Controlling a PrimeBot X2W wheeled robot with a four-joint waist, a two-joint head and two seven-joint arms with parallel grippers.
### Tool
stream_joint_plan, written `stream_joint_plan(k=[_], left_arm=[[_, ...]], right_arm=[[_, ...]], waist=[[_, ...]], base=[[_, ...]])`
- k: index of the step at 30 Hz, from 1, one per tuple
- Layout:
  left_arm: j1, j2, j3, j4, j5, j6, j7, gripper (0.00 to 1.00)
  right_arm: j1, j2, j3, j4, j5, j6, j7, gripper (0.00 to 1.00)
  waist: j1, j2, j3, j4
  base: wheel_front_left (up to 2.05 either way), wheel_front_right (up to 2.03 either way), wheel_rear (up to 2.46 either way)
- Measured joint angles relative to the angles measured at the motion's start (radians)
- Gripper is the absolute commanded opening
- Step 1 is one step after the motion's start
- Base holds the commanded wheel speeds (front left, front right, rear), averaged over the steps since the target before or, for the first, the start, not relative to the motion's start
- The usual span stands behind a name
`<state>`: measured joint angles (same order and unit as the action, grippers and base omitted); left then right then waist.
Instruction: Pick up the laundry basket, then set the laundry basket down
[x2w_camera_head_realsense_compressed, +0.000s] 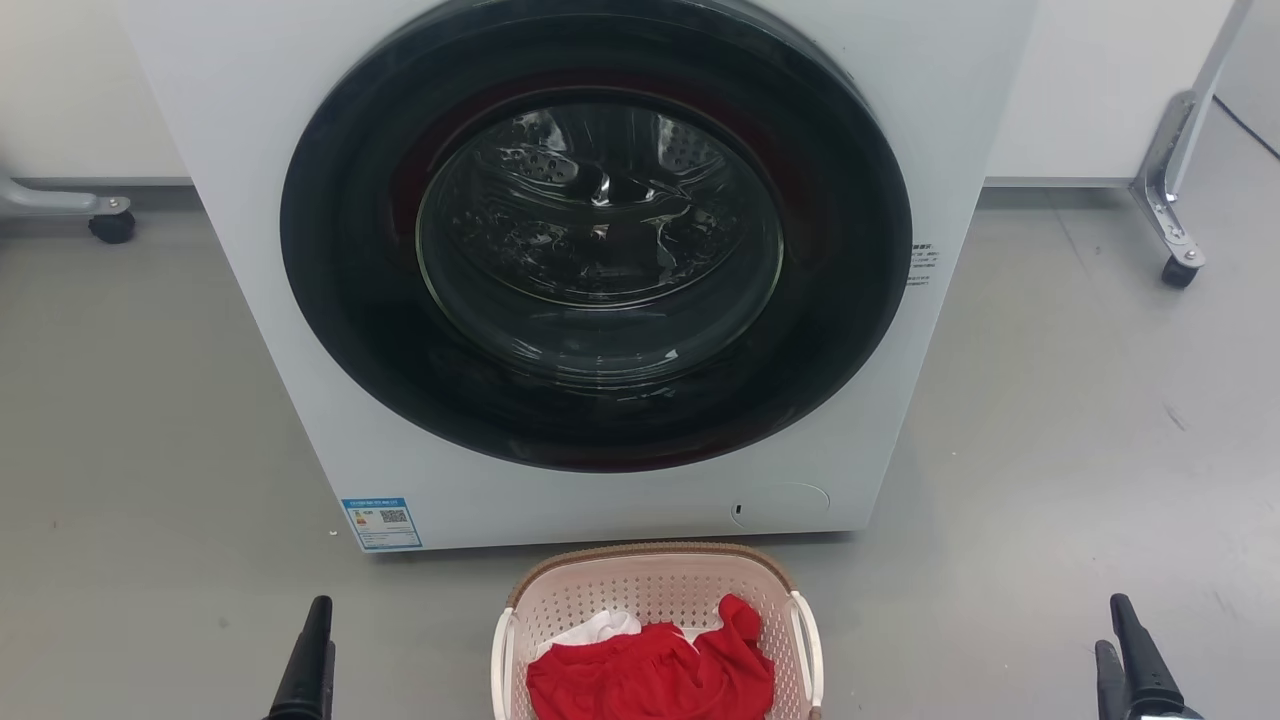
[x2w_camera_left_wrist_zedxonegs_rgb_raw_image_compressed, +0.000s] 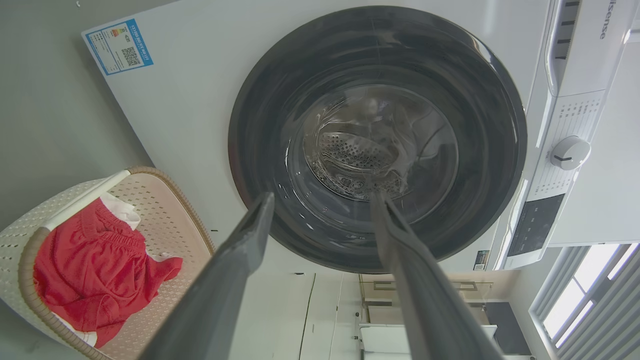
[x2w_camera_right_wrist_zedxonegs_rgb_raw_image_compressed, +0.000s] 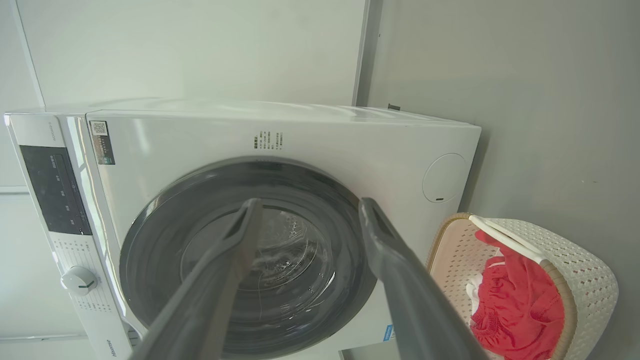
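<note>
Pick-up not begun: the laundry basket (x2w_camera_head_realsense_compressed: 650, 585) sits on the floor (x2w_camera_head_realsense_compressed: 150, 450), bottom centre of head view. Both spread, the left claw (x2w_camera_left_wrist_zedxonegs_rgb_raw_image_compressed: 322, 197) and right claw (x2w_camera_right_wrist_zedxonegs_rgb_raw_image_compressed: 310, 202) must reach its handles (x2w_camera_head_realsense_compressed: 503, 650).

The brand name Hisense (x2w_camera_left_wrist_zedxonegs_rgb_raw_image_compressed: 605, 22) is printed on the white washing machine (x2w_camera_left_wrist_zedxonegs_rgb_raw_image_compressed: 200, 125), at 2 o'clock from its door (x2w_camera_left_wrist_zedxonegs_rgb_raw_image_compressed: 260, 150) in the left wrist view. A blue label (x2w_camera_head_realsense_compressed: 381, 523) with a QR code sits at 7 o'clock in the head view, its print too small to read.
</note>
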<state>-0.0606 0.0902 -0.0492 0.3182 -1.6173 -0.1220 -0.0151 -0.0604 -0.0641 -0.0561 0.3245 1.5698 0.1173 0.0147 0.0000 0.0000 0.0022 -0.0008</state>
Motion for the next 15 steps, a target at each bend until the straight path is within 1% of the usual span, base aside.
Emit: stream_joint_plan(k=[8,12,13,15], left_arm=[[-0.02,0.013,-0.034,0.0,0.128,0.001,-0.028,1.0],[-0.024,0.02,-0.047,-0.002,0.202,0.018,-0.04,1.0],[-0.037,0.035,-0.084,-0.026,0.387,0.067,-0.066,1.0],[-0.038,0.04,-0.096,-0.028,0.431,0.08,-0.07,1.0]], right_arm=[[-0.013,-0.024,0.034,0.0,-0.112,0.0,-0.034,1.0],[-0.015,-0.039,0.057,0.0,-0.184,-0.006,-0.047,1.0],[-0.032,-0.078,0.114,-0.005,-0.356,-0.04,-0.078,1.0],[-0.033,-0.087,0.132,-0.007,-0.4,-0.049,-0.083,1.0]], waist=[[0.0,0.0,0.0,0.0],[0.0,0.0,0.0,0.0],[0.0,0.0,-0.002,0.001],[0.0,0.0,-0.003,0.001]], base=[[0.0,0.0,0.0],[0.0,0.0,0.0],[0.0,0.0,0.0],[0.0,0.0,0.0]])
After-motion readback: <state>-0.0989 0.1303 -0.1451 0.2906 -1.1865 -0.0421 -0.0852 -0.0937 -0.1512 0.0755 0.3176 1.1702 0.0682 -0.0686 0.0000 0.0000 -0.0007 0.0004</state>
